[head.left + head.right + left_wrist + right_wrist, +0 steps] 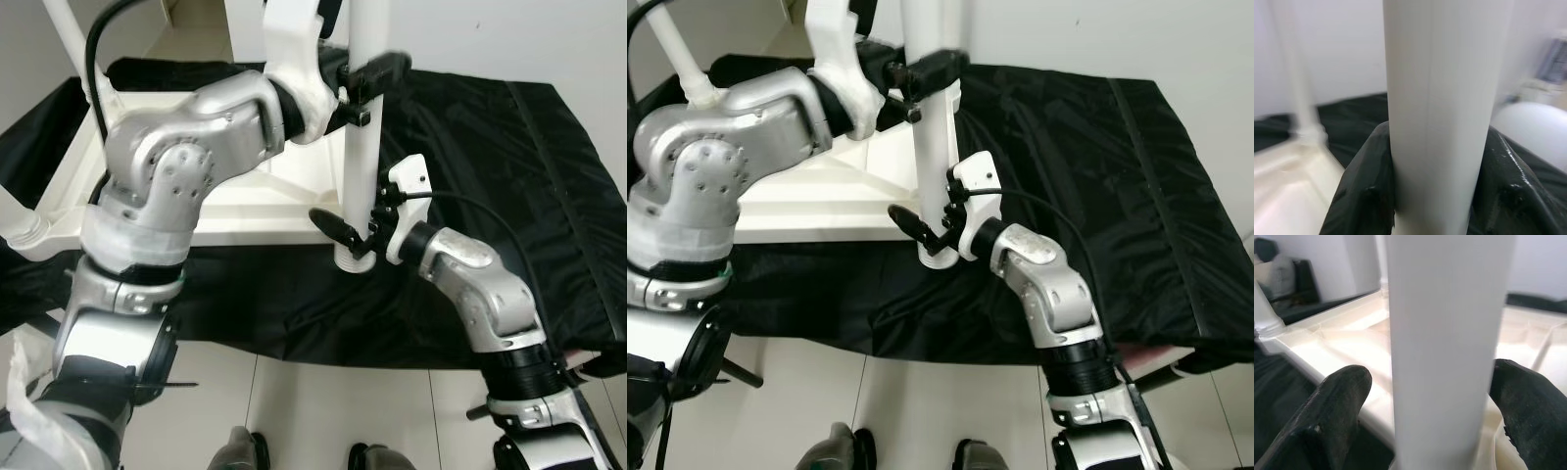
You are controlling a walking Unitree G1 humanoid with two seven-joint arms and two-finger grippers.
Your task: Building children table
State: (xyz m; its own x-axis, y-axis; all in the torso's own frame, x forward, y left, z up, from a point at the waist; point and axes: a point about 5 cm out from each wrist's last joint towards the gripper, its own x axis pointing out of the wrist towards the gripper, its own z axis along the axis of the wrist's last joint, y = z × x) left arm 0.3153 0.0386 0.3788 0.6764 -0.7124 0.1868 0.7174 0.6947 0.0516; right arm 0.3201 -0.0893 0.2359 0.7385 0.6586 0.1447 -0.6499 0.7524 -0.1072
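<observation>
A white children's table [245,208] lies upside down on a black cloth. One white table leg [358,166] is held upright in the air close to the table's near right corner. High up on that leg, my left gripper [375,76] is shut on it; in the left wrist view both black fingers [1361,196] press against the leg [1440,107]. Down by the leg's lower end, my right gripper [355,233] is open and straddles the leg. In the right wrist view one finger [1337,411] stands a little clear of the leg [1444,357], while the other sits at its edge.
The black cloth [509,176] covers the raised surface and hangs over its near edge. Two other white legs rise from the table, at the far left [73,39] and the near left [20,220]. Pale tiled floor [323,401] lies in front, with my feet [240,450].
</observation>
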